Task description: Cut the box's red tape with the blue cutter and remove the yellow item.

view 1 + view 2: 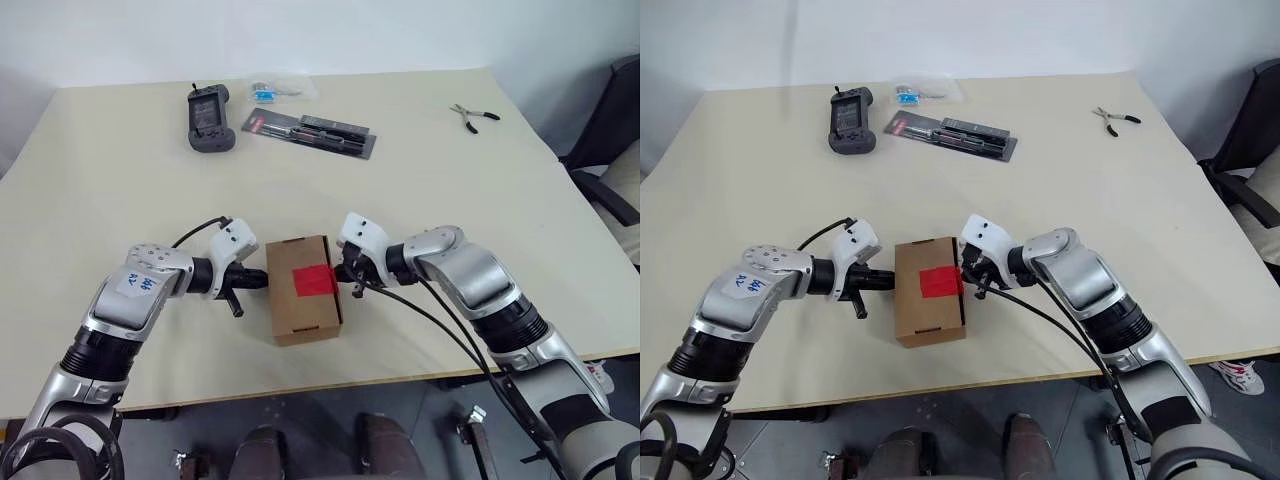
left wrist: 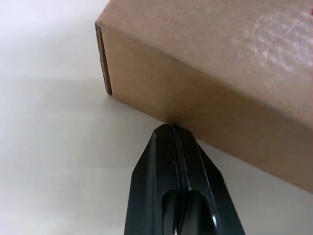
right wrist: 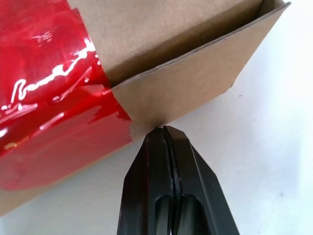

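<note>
The brown cardboard box [image 1: 298, 312] lies near the table's front edge, between my two arms. The red tape [image 1: 314, 281] covers part of its top and folds down over its right side. My left gripper [image 1: 262, 279] is shut, its tip against the box's left wall [image 2: 205, 63]. My right gripper [image 1: 341, 272] is shut too, its tip touching the right side flap just beside the tape [image 3: 44, 88]. There the flap's edge stands slightly off the top face. Neither gripper holds anything. The blue cutter is out of view and the yellow item is hidden.
At the back of the cream table [image 1: 120, 200] lie a black handheld controller [image 1: 211, 118], a long black blister pack [image 1: 311, 132] and a clear bag [image 1: 275, 88]. Small black-handled pliers [image 1: 473, 117] lie at the back right. A dark chair [image 1: 610, 150] stands beyond the right edge.
</note>
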{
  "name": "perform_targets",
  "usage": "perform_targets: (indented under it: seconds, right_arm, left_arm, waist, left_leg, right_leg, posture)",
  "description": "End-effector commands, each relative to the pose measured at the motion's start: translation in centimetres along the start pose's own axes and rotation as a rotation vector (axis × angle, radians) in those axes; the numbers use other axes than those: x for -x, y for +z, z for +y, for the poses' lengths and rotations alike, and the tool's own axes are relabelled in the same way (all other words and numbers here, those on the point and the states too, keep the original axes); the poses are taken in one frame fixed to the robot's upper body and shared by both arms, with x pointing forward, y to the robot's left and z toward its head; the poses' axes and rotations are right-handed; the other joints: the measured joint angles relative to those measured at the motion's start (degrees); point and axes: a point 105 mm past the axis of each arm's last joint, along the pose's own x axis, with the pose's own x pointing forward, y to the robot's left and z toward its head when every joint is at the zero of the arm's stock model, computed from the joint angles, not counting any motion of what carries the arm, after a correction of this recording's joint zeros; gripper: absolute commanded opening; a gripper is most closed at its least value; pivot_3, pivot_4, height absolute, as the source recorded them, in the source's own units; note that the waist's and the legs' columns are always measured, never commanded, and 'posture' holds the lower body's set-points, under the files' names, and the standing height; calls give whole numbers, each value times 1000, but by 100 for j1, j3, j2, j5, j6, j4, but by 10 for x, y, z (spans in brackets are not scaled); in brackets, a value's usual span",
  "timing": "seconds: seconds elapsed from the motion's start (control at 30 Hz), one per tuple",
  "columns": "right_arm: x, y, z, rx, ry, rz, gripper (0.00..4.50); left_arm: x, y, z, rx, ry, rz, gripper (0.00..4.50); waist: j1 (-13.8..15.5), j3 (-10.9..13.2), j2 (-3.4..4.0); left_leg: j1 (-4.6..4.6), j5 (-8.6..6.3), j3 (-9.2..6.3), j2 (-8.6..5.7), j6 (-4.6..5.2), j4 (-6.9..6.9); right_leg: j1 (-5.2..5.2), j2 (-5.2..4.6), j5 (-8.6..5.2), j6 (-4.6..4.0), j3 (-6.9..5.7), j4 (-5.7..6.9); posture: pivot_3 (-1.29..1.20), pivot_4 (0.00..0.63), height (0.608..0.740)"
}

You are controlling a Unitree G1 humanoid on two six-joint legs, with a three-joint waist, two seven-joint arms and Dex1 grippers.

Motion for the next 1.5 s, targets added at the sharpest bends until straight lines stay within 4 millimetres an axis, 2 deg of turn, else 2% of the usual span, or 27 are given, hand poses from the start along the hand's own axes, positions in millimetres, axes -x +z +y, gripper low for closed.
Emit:
perform_targets:
  seconds: [0.03, 0.17, 0.27, 0.33, 0.43, 0.53, 0.63, 0.77, 0.93, 1.1, 1.27, 1.5]
  right_arm:
    - [6, 12, 2, 60, -14, -46, 30]
    - [23, 7, -16, 53, -119, -46, 30]
    - [37, -3, -27, 46, -187, -11, 568]
    - [48, -5, -37, 39, -250, -3, 1282]
    - [69, -1, -43, 34, -306, -14, 2365]
    - [79, 20, -38, -7, -307, -109, 3372]
    - [84, 38, -28, -30, -279, -182, 4430]
    - [77, 41, -12, -42, -237, -205, 4470]
    - [63, 34, -3, -57, -216, -186, 4470]
    - [47, 28, 9, -93, -163, -182, 4470]
    - [42, 20, 14, -98, -153, -155, 4470]
    - [42, 15, 12, -83, -164, -127, 4470]
  left_arm:
    - [3, -4, 3, -4, 4, 20, 0]
    - [18, -5, 17, -26, 51, 40, 0]
    - [28, 1, 29, -38, 92, 33, 0]
    - [33, 10, 34, -53, 104, 12, 0]
    - [38, 41, 35, -79, 89, -88, 0]
    - [31, 69, 23, -96, 11, -177, 0]
    - [20, 82, 12, -131, -50, -199, 0]
    - [12, 92, 6, -141, -98, -230, 0]
    - [6, 89, -4, -147, -166, -202, 0]
    - [-11, 69, -20, -187, -237, -101, 0]
    - [-9, 63, -29, -182, -278, -76, 0]
    - [-14, 42, -22, -217, -232, 21, 0]
  waist:
    - [0, 0, 0]
    - [-2, 0, 0]
    - [10, 0, -1]
    - [21, 1, -1]
    - [37, 3, -4]
    - [54, 3, -5]
    - [23, 3, -4]
    - [-2, 3, -5]
    - [8, 3, -5]
    - [10, 3, -5]
    - [13, 3, -4]
    - [17, 0, -5]
  left_leg:
    - [0, 0, 0, 0, 0, 0]
    - [0, 0, 0, 0, 0, -1]
    - [-1, 0, 0, 0, 0, 0]
    - [-4, 0, 0, -1, 0, 1]
    - [-14, 0, 0, -1, 1, 3]
    - [-21, 0, -1, -1, 1, 5]
    - [-16, 0, -1, -1, 0, 2]
    - [-16, 0, -1, 0, 0, -2]
    - [-17, 0, 0, -1, 0, 0]
    - [-17, 0, -1, -2, 0, 2]
    - [-17, 0, -2, -2, 0, 3]
    - [-4, 0, -3, -2, 1, 3]
  right_leg:
    - [0, 0, 0, 0, 0, 0]
    - [-1, 0, 0, 0, 0, 0]
    - [-1, 0, 0, 0, 0, -2]
    - [-1, -1, 0, 0, 0, -3]
    - [-7, -1, 0, 0, -2, -5]
    - [-12, -1, 1, 1, -4, -4]
    - [-12, -1, 1, 2, -6, -1]
    - [-14, 1, 1, 2, -6, 0]
    - [-14, -1, 1, 2, -6, -1]
    - [-14, -1, 1, 2, -6, 0]
    - [-12, -2, 1, 2, -6, 0]
    - [-1, -2, 1, 2, -6, 1]
  posture:
    - [0, 150, 740]
    - [0, 150, 740]
    - [0, 150, 740]
    - [0, 150, 740]
    - [0, 150, 740]
    - [0, 150, 740]
    - [0, 150, 740]
    - [0, 150, 740]
    - [0, 150, 740]
    - [0, 150, 740]
    - [0, 150, 740]
    - [0, 150, 740]
